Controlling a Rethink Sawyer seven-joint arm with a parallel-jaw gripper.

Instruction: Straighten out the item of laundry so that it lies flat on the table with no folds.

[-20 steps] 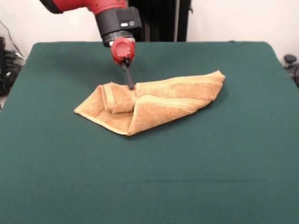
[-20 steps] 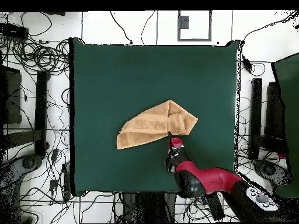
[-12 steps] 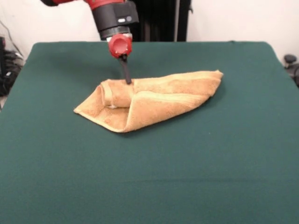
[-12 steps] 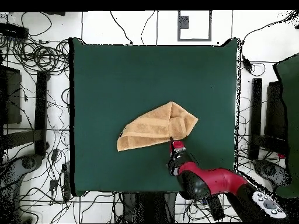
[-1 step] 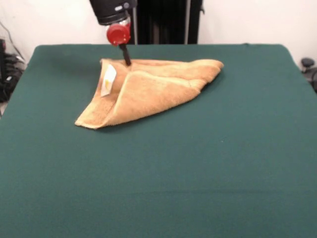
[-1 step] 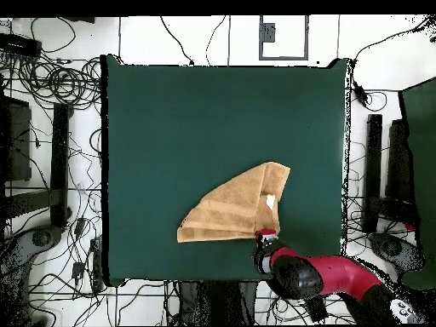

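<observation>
The soft, light towel (image 5: 148, 89) lies folded on the counter (image 5: 198, 163), its far edge pinched by the end effector (image 5: 127, 60); a free corner seems the best hold.

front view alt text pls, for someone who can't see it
A tan-orange towel lies folded over itself on a dark green table, a small white label showing near its left edge. The robot's gripper meets the towel's far edge from above.
</observation>
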